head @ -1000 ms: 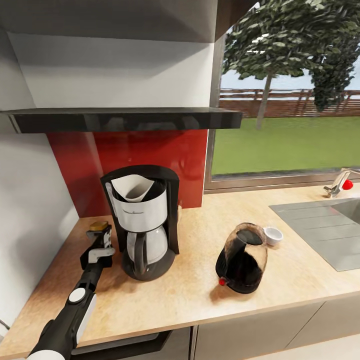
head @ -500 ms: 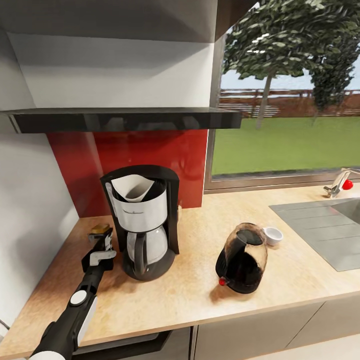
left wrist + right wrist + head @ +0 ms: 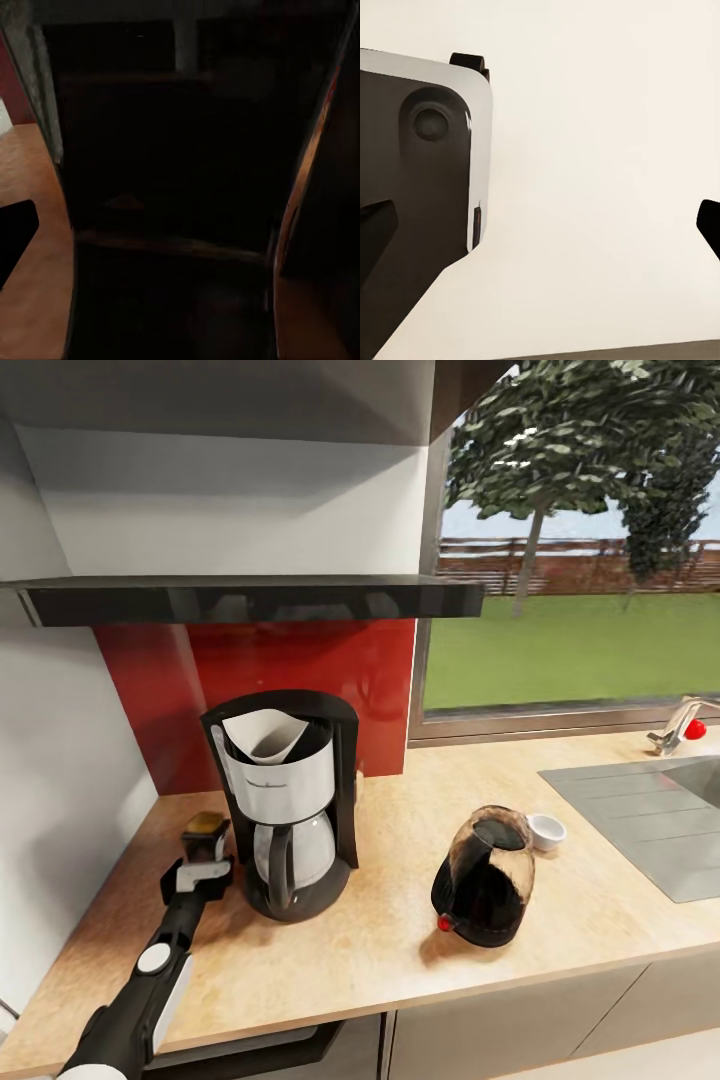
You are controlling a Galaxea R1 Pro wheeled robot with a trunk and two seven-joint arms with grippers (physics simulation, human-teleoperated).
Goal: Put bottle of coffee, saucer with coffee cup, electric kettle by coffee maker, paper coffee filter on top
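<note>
The black coffee maker [image 3: 290, 805] stands on the beige countertop [image 3: 380, 955], with the white paper coffee filter [image 3: 265, 735] in its top. Just left of it is the dark bottle of coffee [image 3: 205, 835] with its amber lid, on the counter, and my left gripper [image 3: 203, 852] is open around it. The bottle's dark body [image 3: 172, 187] sits close between the fingers in the left wrist view. To the right stands the dark glass electric kettle [image 3: 485, 880], with the small white coffee cup [image 3: 546, 830] behind it. The saucer is hidden. My right gripper [image 3: 540, 225] is open, facing a pale wall.
The black kitchen shelf [image 3: 250, 598] juts out above the coffee maker. A white wall closes off the counter's left end. A grey sink [image 3: 650, 810] with a faucet [image 3: 680, 725] lies at the right, under a window.
My left gripper has lowered the bottle of coffee onto the counter beside the coffee maker. Nothing else has moved.
</note>
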